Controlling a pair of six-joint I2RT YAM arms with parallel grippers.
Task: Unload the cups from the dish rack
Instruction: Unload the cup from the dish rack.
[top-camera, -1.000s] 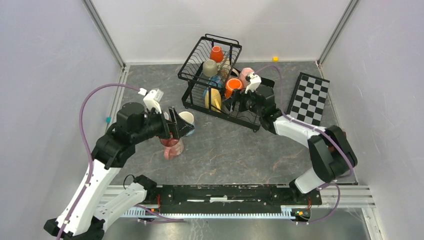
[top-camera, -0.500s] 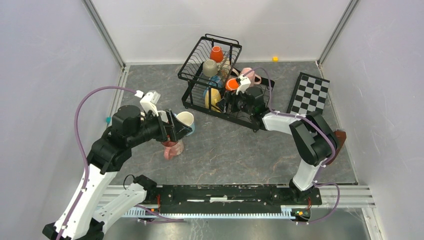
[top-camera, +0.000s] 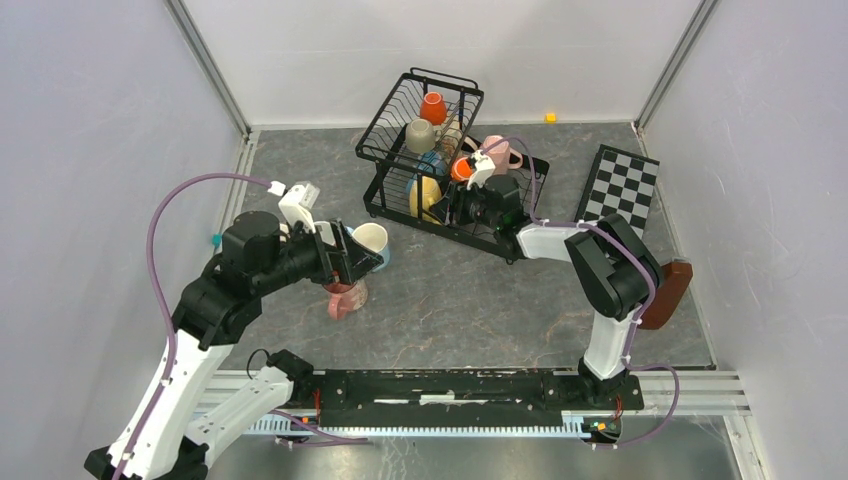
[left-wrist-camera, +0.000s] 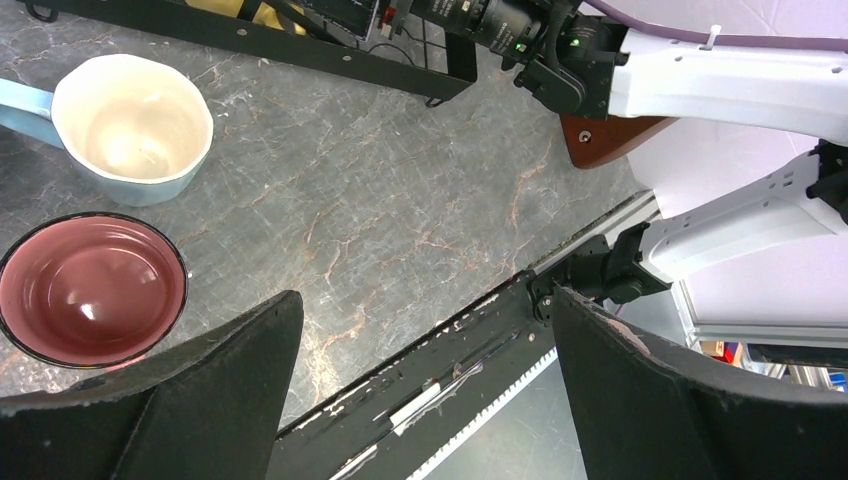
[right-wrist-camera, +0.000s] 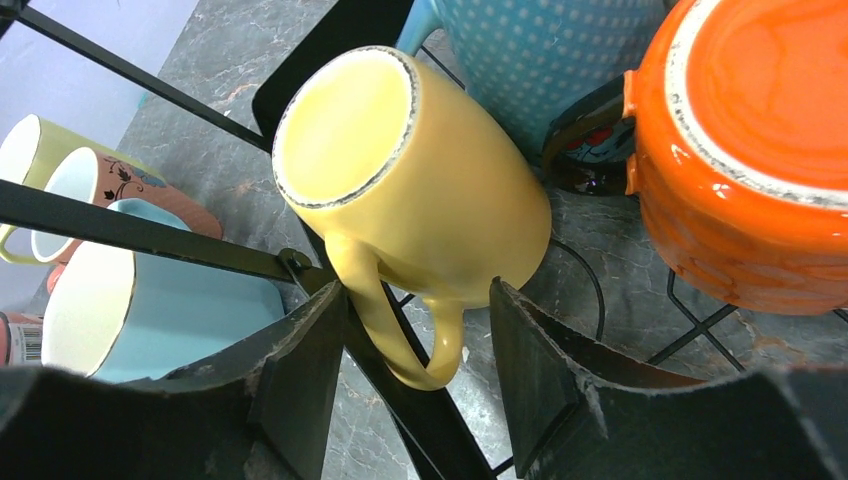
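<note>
The black wire dish rack (top-camera: 398, 112) stands at the back. Its upper basket holds an orange mug (top-camera: 433, 107) and a beige mug (top-camera: 420, 135). The lower tray holds a yellow mug (top-camera: 426, 198), a light blue mug (right-wrist-camera: 540, 50), an orange mug (right-wrist-camera: 750, 150) and a pink mug (top-camera: 497, 152). My right gripper (top-camera: 450, 207) is open inside the lower tray. In the right wrist view it (right-wrist-camera: 418, 300) straddles the yellow mug's (right-wrist-camera: 420, 190) handle without gripping it. My left gripper (top-camera: 355, 255) is open and empty above a pink mug (left-wrist-camera: 90, 290), beside a light blue mug (left-wrist-camera: 135, 125) on the table.
A black-and-white checkered board (top-camera: 620, 190) lies at the right. Other mugs (right-wrist-camera: 60, 170) stand on the table left of the rack. A small yellow block (top-camera: 550, 117) sits by the back wall. Grey walls close in on both sides.
My right gripper has moved left, deeper into the rack's lower tray, up to the yellow mug, and its arm has folded. My left arm has barely moved.
</note>
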